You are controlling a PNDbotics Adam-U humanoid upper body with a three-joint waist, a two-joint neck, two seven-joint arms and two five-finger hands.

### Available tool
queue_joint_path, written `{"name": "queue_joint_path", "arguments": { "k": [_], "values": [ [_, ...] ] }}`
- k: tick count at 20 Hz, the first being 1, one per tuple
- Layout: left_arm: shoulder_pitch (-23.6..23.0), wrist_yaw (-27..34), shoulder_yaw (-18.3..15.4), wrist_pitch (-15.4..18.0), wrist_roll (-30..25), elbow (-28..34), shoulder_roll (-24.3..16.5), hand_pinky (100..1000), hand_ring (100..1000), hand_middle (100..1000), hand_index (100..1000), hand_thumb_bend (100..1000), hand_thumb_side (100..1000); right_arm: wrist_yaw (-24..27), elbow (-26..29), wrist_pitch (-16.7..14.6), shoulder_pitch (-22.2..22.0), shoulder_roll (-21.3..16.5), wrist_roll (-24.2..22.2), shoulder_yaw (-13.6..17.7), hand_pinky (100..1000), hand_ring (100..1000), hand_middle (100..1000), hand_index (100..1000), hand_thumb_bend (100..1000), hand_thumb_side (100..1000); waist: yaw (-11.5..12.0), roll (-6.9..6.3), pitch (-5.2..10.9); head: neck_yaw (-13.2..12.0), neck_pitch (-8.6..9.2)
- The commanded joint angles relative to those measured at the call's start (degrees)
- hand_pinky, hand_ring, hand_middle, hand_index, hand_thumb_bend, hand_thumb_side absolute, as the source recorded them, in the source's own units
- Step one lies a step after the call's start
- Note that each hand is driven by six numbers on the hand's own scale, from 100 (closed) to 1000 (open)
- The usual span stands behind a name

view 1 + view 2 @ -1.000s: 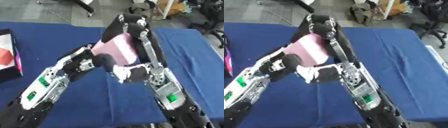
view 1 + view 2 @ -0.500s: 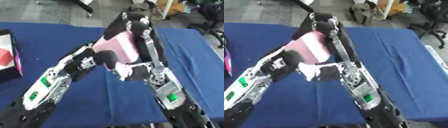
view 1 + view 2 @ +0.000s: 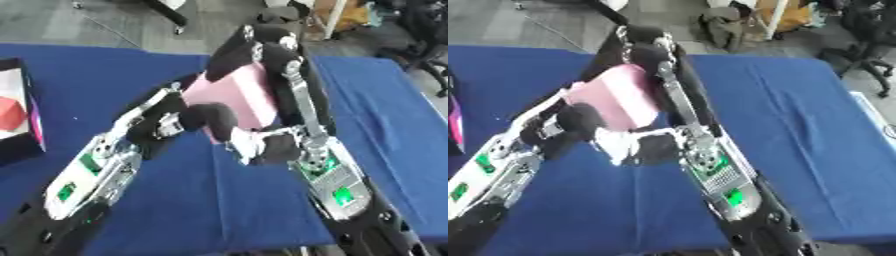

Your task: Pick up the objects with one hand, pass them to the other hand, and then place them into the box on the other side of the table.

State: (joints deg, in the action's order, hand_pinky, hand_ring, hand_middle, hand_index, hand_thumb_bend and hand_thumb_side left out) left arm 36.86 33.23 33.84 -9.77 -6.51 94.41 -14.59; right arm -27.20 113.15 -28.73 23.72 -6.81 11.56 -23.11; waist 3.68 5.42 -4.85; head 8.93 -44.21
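A flat pink object [image 3: 243, 92] is held up in mid-air above the blue table [image 3: 385, 100]. My right hand [image 3: 262, 44] is at its top edge, fingers curled over it. My left hand [image 3: 206, 118] has come up from the lower left and is closed against the object's lower left edge. Both forearms come in from either side and leave the table's middle in view between them. The box [image 3: 16, 112], black with white and red inside, lies at the table's left edge.
Blue cloth covers the whole table. Beyond its far edge is grey floor with a chair base [image 3: 166, 10] and bags [image 3: 732, 25]. An office chair [image 3: 868, 30] stands at the far right.
My left hand has risen slightly and moved in closer to the pink object's lower edge. The right hand and the pink object have hardly moved.
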Motion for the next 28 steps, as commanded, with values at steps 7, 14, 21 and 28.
{"name": "queue_joint_path", "arguments": {
  "k": [7,14,21,28],
  "values": [
    [2.1,3.0,0.8,-1.0,-1.8,2.1,0.1,795,884,836,835,850,458,0.8,1.4,0.0,0.8,-0.2,0.0,-0.4,307,374,281,350,218,528,-0.2,-0.25,0.86,-0.1,0.09],
    [3.2,6.4,1.7,-2.3,-5.7,5.0,0.1,784,859,793,798,803,450,-0.1,1.4,-0.3,0.8,-0.1,0.9,-0.4,295,366,271,348,224,523,-0.5,-0.33,0.94,0.1,0.09],
    [3.6,9.2,1.5,-2.5,-7.8,7.4,0.3,781,843,766,774,769,431,-0.1,1.4,-0.1,0.4,0.1,2.3,-0.6,273,352,256,334,199,519,-0.7,-0.17,1.01,0.3,0.09],
    [3.5,10.5,1.8,-3.0,-7.7,7.7,0.5,743,728,581,620,615,387,1.1,1.4,0.4,0.2,0.2,2.6,-0.9,267,349,250,330,185,520,-0.6,-0.08,0.89,0.4,0.09]
  ]
}}
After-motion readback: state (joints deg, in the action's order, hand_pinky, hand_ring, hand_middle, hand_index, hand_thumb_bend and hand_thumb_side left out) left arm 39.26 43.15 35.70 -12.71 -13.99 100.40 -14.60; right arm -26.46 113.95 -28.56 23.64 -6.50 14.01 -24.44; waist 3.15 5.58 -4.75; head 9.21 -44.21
